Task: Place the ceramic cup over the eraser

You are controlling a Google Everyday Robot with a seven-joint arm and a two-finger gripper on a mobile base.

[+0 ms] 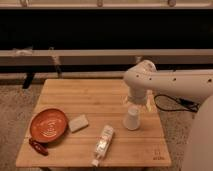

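Observation:
The white ceramic cup (131, 119) stands upside down on the wooden table (95, 95), right of centre. The black eraser is not visible anywhere on the table. My gripper (136, 103) hangs straight down from the white arm (165, 82), just above the cup's upturned base and close to it or touching it.
An orange bowl (48, 124) sits at the front left with a dark red elongated object (36, 146) before it. A pale beige block (78, 123) lies beside the bowl. A clear bottle with a white cap (102, 144) lies near the front edge. A cable (172, 103) runs off to the right.

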